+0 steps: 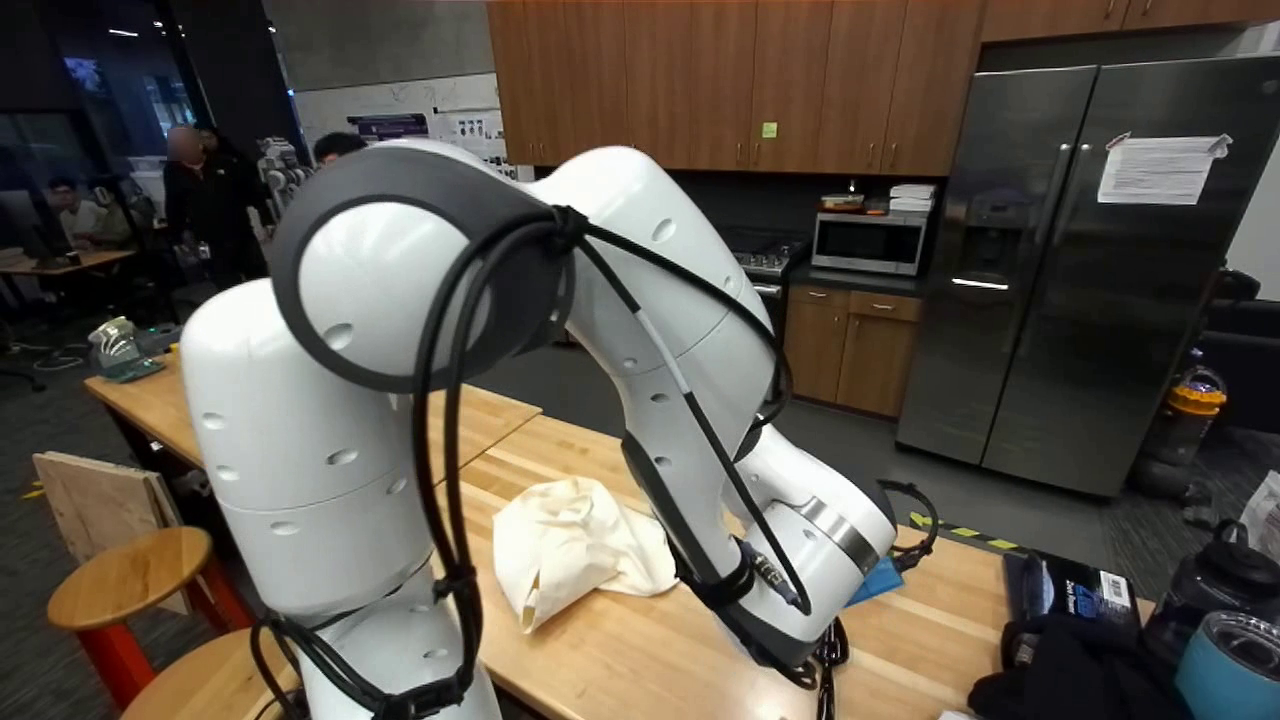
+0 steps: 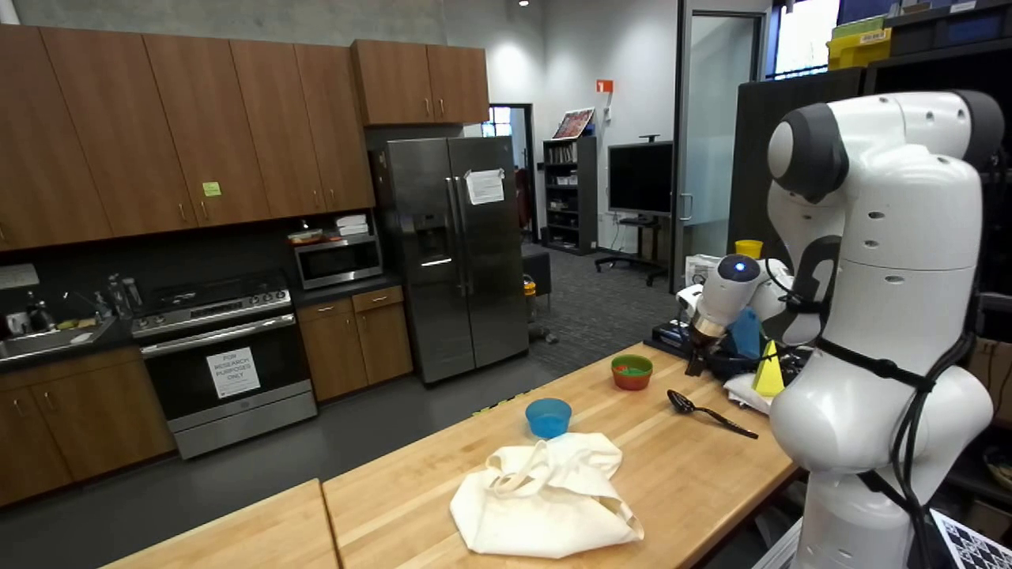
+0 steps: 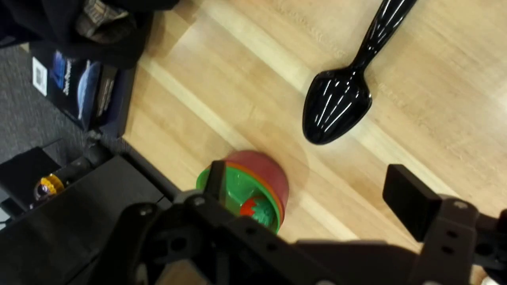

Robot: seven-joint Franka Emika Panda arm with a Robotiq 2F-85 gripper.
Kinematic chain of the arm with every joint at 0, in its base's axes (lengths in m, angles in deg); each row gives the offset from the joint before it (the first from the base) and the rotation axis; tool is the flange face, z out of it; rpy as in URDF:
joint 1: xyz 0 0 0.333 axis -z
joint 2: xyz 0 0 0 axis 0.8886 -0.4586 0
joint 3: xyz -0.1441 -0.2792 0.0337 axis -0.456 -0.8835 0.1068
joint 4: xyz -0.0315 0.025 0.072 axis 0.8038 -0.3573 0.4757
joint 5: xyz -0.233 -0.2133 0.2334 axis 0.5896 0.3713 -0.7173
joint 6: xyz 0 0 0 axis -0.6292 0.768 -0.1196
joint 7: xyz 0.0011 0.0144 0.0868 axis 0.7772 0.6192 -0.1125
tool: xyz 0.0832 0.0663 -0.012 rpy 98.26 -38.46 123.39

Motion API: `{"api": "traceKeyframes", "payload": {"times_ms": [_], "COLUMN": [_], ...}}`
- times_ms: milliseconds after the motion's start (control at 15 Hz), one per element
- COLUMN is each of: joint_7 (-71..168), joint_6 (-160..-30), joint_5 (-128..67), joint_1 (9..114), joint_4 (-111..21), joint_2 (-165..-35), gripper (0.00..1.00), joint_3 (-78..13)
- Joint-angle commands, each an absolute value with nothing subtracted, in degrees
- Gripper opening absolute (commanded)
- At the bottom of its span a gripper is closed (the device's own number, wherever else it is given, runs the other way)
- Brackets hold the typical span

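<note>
1. The gripper is poised above the wooden table; its jaws are spread wide, with nothing clasped between them.
2. The red-and-green bowl is found between eight and nine o'clock from the middle of the jaws in the wrist view. Its rim is overlapped there by one jaw, but a gap is shown in an exterior view, where the bowl stands upright at about nine o'clock from the fingertips.
3. A rounded item, red and green, is contained in the bowl; its material cannot be told.
4. The bowl is judged light and fairly stiff, probably smooth plastic, so it could be tipped by a one-sided push. It is best taken across opposite walls, or pinched at the rim, and kept level.
5. A black spoon is laid flat, its head near one o'clock from the jaws. It is judged light and slippery; its handle is best pinched from the sides.
6. In an exterior view, a blue bowl is seen at eight o'clock from the red-and-green bowl, and a soft-looking cream cloth at seven.
</note>
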State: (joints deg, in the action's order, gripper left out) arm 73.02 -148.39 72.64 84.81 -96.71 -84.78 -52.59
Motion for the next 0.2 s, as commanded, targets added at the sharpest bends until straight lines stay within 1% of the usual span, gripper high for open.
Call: {"api": "traceKeyframes", "payload": {"times_ms": [0, 133], "joint_7": [72.98, 72.9], "joint_6": [-148.8, -148.88], "joint_5": [73.18, 73.56], "joint_1": [84.81, 84.81], "joint_4": [-96.93, -97.49], "joint_2": [-83.38, -81.84], "gripper": [1.0, 1.0], "joint_3": [-52.59, -52.6]}}
